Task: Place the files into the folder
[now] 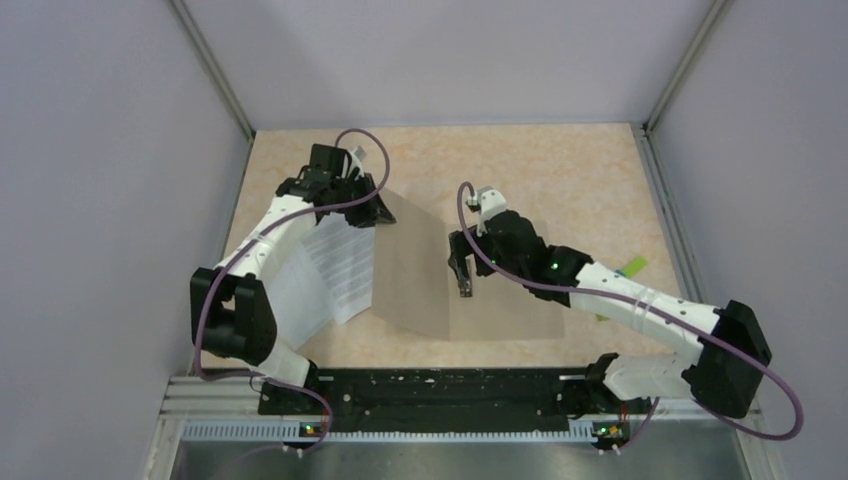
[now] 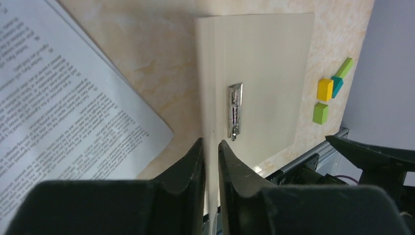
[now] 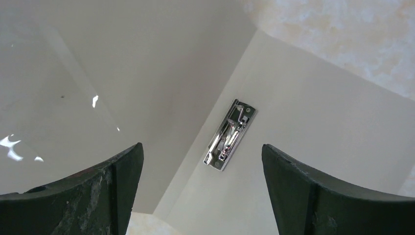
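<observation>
Folder [image 2: 264, 63] edge in left tool [image 2: 211, 145]

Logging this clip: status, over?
Left claw shut on folder cover, holding it open. Right claw open above clip. Files outside, left of it, under left arm.

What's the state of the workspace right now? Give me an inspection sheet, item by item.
Surface: beige marbled tabletop.
Job's things: brown folder lies open, one cover raised; metal clip inside; printed files lie to its left, not yet in.
Clutter: small yellow, teal and green blocks near the table's right edge.
Claws: left claw shut on the raised cover's edge; right claw open above the clip.
Cables: purple cables loop along both arms.
Surroundings: plain grey walls; metal rails and a black strip along the table's front edge.
</observation>
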`<action>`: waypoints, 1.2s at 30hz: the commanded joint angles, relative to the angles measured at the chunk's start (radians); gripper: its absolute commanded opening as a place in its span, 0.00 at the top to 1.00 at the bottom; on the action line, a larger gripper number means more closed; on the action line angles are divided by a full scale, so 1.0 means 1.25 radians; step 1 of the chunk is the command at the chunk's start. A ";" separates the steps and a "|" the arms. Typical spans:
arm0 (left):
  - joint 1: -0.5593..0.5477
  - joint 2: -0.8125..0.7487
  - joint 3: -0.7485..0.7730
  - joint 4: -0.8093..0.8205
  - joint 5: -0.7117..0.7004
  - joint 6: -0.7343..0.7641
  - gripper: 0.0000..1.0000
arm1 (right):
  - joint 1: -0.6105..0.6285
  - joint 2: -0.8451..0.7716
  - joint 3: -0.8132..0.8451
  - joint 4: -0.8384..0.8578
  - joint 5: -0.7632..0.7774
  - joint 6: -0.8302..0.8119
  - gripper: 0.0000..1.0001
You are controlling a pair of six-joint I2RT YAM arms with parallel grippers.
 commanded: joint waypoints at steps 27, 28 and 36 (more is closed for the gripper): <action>-0.076 -0.235 -0.151 -0.034 -0.310 0.009 0.38 | -0.022 0.350 -0.007 0.101 0.004 0.134 0.39; -0.082 -0.237 -0.172 -0.017 -0.300 -0.005 0.39 | -0.024 0.351 -0.013 0.112 -0.006 0.124 0.41; -0.138 -0.235 -0.309 0.085 -0.285 -0.105 0.42 | -0.027 0.365 -0.035 0.136 -0.041 0.055 0.50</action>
